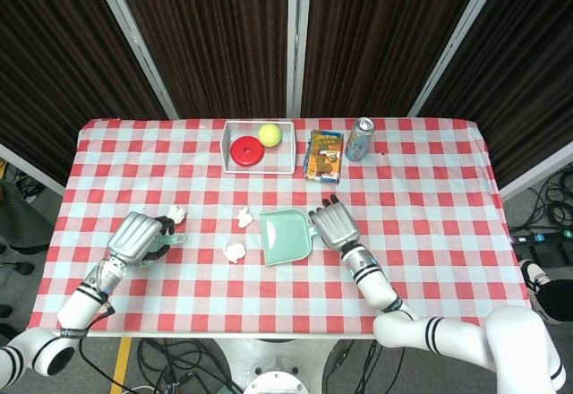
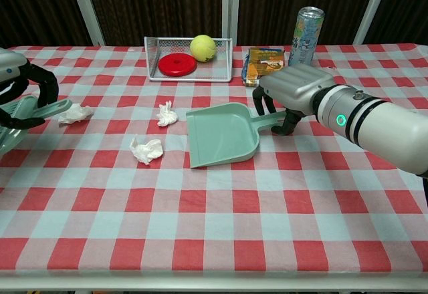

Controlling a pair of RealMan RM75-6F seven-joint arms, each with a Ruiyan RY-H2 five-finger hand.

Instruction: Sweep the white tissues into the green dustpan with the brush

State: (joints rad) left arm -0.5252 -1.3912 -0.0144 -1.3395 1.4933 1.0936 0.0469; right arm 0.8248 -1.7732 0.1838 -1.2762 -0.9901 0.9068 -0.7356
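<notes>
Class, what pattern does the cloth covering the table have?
The tablecloth is a red-and-white check, clearest in the chest view.
</notes>
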